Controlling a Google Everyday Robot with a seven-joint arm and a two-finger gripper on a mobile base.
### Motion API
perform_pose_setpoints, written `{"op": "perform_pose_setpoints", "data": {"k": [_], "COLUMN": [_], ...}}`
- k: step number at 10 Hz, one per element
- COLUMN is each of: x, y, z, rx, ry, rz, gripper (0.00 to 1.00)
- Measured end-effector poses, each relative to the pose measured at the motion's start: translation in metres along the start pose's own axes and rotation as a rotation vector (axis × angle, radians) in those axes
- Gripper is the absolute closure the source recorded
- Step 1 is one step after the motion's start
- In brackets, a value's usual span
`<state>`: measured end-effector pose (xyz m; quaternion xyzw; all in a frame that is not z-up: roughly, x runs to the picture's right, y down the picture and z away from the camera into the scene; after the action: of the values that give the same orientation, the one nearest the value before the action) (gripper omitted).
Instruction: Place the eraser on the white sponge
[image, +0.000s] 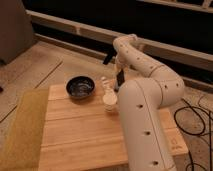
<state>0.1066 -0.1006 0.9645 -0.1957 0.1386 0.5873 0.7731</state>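
Observation:
My gripper (119, 78) hangs at the end of the white arm (142, 107), over the table's back edge, just right of the black bowl (81, 87) and behind an upright white cup-like object with a knob (109, 98). The arm's bulk covers the right part of the wooden table (80, 130). The black eraser and the white sponge do not show in the camera view; they are hidden or out of view.
A yellow-green mat (22, 130) lies along the table's left side. Black cables (195, 120) run over the floor on the right. A dark wall with a ledge (75, 30) stands behind the table.

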Motion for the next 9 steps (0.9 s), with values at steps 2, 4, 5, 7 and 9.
{"op": "perform_pose_setpoints", "data": {"k": [2, 4, 5, 7, 9], "x": [0.003, 0.003, 0.005, 0.010, 0.010], "y": [0.003, -0.002, -0.006, -0.007, -0.005], "z": [0.013, 0.019, 0.020, 0.026, 0.026], "rx": [-0.018, -0.019, -0.024, -0.038, -0.041], "ry": [0.036, 0.057, 0.070, 0.102, 0.105], "rz": [-0.034, -0.040, -0.036, -0.025, -0.027], "gripper": [1.00, 0.94, 0.85, 0.70, 0.69]}}
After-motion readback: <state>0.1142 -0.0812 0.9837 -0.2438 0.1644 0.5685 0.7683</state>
